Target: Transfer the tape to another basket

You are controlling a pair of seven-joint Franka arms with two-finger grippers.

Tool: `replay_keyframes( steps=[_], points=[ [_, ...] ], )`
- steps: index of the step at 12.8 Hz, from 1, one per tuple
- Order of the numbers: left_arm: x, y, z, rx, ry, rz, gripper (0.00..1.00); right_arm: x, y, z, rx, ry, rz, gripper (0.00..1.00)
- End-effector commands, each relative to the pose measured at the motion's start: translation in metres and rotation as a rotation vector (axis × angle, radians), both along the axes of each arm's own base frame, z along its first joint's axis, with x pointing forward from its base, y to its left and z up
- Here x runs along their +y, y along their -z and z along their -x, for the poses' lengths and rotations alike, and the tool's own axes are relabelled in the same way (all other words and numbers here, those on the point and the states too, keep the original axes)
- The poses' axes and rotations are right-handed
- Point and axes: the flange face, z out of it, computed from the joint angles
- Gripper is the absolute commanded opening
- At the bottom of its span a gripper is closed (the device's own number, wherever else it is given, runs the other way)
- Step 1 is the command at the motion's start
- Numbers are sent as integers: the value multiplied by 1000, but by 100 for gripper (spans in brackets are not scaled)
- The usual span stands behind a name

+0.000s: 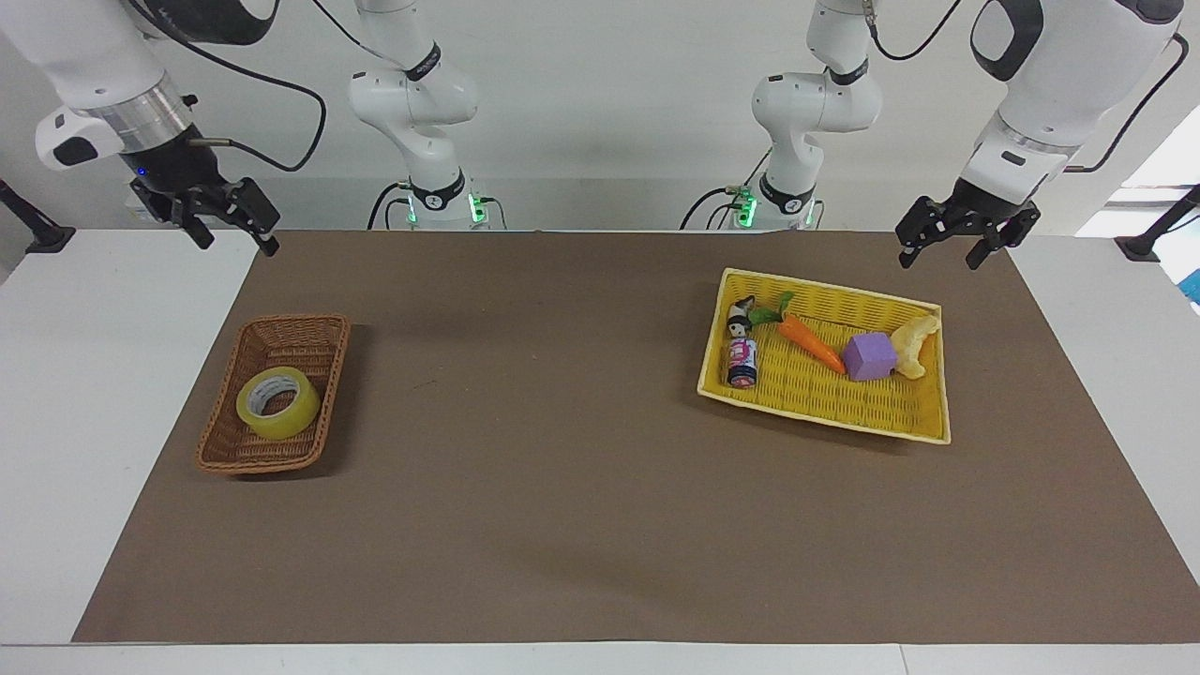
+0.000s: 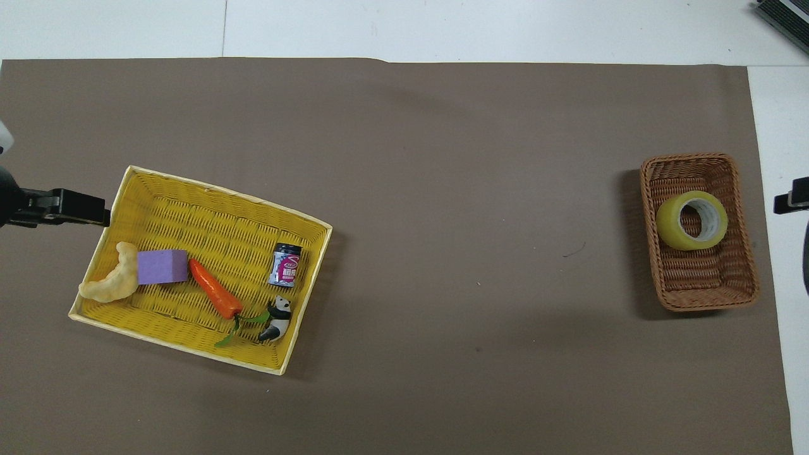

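Observation:
The tape [image 1: 277, 403] is a yellow roll with a white core. It lies in the small brown wicker basket [image 1: 246, 457] at the right arm's end of the table, and shows there in the overhead view [image 2: 691, 220] too. My right gripper [image 1: 238, 244] is open and empty, raised over the mat's corner, clear of the basket [image 2: 708, 298]. Only its tip [image 2: 791, 202] shows in the overhead view. My left gripper [image 1: 938, 261] is open and empty, up beside the yellow tray basket [image 1: 825, 424], and waits there [image 2: 63, 208].
The flat yellow tray basket [image 2: 189, 341] at the left arm's end holds a purple cube [image 2: 162, 266], a toy carrot [image 2: 215, 297], a small can [image 2: 285, 265], a panda figure [image 2: 277, 318] and a pale curved snack [image 2: 114, 281]. Brown mat [image 1: 562, 469] covers the table.

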Motion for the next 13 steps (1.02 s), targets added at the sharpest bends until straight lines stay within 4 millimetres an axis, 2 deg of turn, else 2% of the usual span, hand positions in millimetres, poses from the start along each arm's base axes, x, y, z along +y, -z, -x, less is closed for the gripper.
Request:
replay_keyframes(
  steps=[1,5,11,13],
  points=[
    [4,-5,2,-2,9,-17,100,3,13,22,25,38,8,100],
    [4,-5,2,-1,9,-17,100,21,17,25,23,73,5,100],
    [4,-5,2,-1,9,-17,100,27,5,14,49,55,16,100],
    [3,-5,2,-1,11,-17,100,51,-6,12,31,-4,76,100]
  ],
)
